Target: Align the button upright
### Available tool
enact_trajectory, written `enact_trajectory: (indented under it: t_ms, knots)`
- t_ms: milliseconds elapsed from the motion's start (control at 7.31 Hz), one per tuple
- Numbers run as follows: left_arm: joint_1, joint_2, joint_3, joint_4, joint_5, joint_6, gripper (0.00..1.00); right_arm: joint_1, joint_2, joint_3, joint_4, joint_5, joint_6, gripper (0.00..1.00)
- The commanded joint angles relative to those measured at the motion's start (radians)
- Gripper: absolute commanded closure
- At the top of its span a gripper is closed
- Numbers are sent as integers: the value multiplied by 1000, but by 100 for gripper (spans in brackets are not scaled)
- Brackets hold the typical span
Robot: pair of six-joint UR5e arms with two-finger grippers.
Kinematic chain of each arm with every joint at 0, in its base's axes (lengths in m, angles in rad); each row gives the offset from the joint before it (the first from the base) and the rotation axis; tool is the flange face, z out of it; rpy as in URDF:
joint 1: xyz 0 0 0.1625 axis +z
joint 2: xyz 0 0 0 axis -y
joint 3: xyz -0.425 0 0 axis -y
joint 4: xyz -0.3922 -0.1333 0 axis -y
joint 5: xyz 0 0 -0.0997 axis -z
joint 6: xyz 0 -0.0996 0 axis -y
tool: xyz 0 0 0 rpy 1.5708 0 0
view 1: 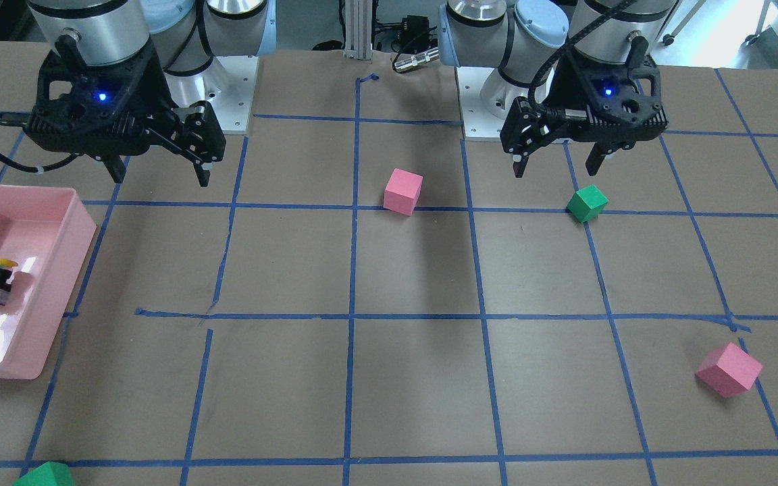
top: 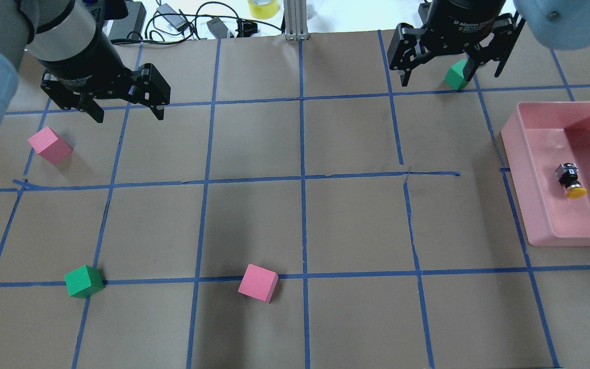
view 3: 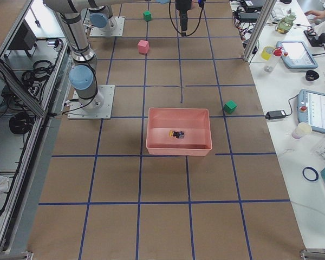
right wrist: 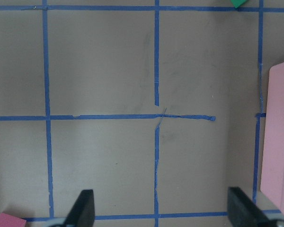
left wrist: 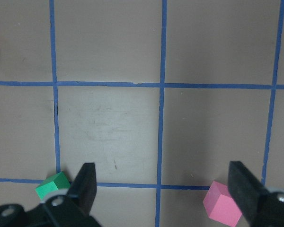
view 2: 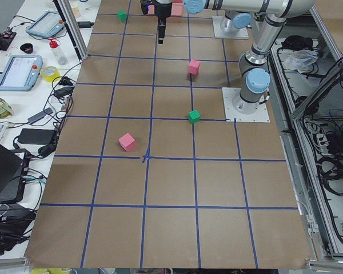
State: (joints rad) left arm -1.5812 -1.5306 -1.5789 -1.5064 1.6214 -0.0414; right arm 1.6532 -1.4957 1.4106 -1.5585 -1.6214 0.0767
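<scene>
Above the table's right half, the right gripper is held high, its fingers spread wide and nothing gripped between them. The left gripper is likewise parted and empty over the opposite half. No grasp has been made, so the task is judged to be at its very start, with the approach not yet begun.

The button is seen inside the pink tray, apparently lying on its side with the yellow cap pointed toward the robot and the grey base away. It is well apart from both grippers, though nearer the right one.

The next move is judged to call for the right gripper to be carried over the tray, lowered inside it and closed on the black body, so that the button can be tipped onto its base.

The tray walls may restrict the descent, and the button's small size leaves little margin. A green cube appears between the right fingers in the overhead view only; the front view shows them empty. Another green cube and two pink cubes lie well clear of that path.
</scene>
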Motion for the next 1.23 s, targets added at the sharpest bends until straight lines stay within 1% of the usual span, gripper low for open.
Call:
enact_trajectory:
  t_ms: [0, 137, 274, 821, 958, 1095]
  knots:
    - [0, 0, 0, 0, 0, 2, 0, 0, 3, 13, 1, -3, -2, 0]
    - [0, -3, 0, 0, 0, 0, 0, -1, 2, 27, 3, -6, -11, 0]
    - [0, 0, 0, 0, 3, 0, 0, -1, 2, 27, -18, -2, -12, 0]
    - [-3, -2, -1, 0, 0, 0, 0, -1, 2, 27, -21, -2, -2, 0]
    - [-3, -2, -1, 0, 0, 0, 0, -7, 5, 27, -31, -3, -2, 0]
    - [-3, -2, -1, 0, 0, 0, 0, -39, 8, 15, -38, -2, -14, 0]
